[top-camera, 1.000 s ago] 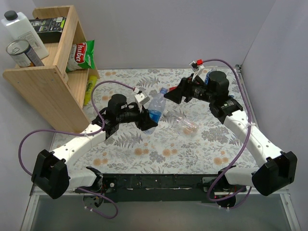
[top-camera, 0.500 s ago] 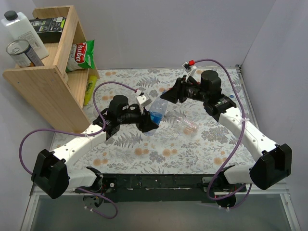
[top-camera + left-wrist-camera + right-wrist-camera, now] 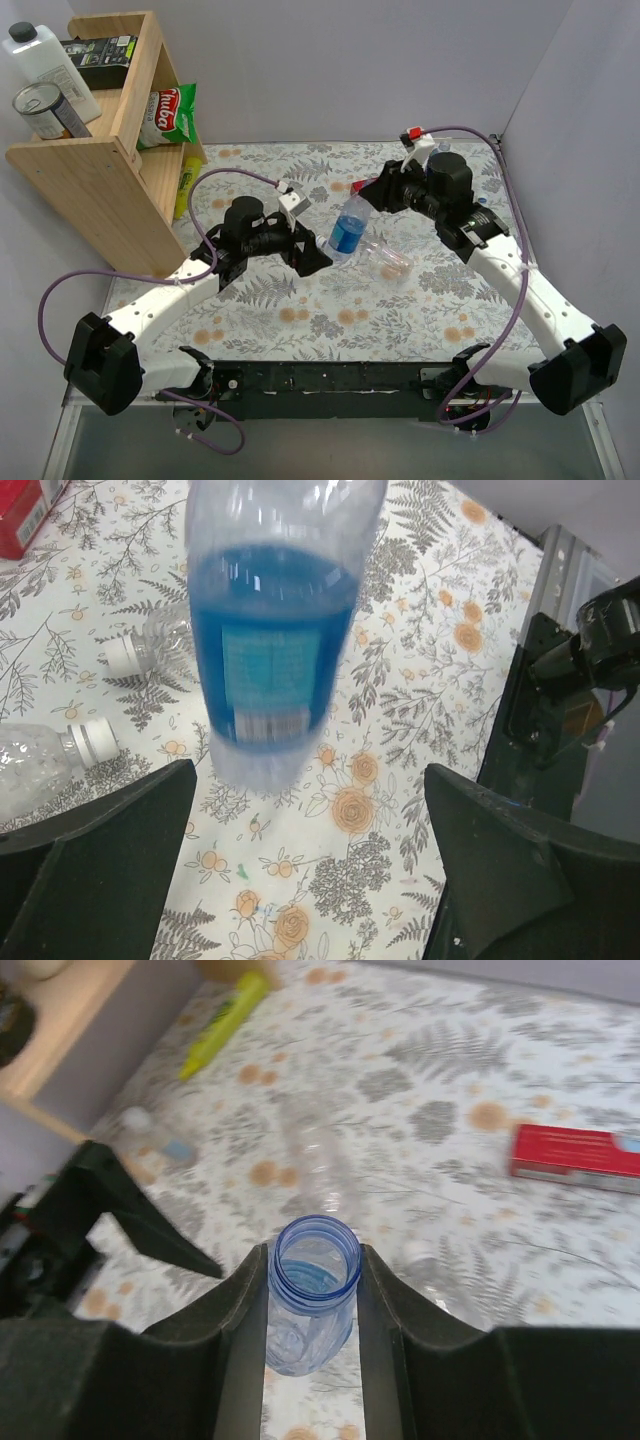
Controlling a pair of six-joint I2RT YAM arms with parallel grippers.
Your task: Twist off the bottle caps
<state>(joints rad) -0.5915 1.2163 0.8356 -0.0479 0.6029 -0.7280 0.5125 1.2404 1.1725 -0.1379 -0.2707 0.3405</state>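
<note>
Left fingers (image 3: 100,850) now spread off the bottle (image 3: 272,630) — right fingers (image 3: 235,1340) alone grip its uncapped neck

White bottle caps (image 3: 97,739); floral table (image 3: 400,730)

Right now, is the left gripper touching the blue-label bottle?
Apart. The left wrist view shows the bottle between the jaws of the open left gripper, with a clear gap on each side.
</note>
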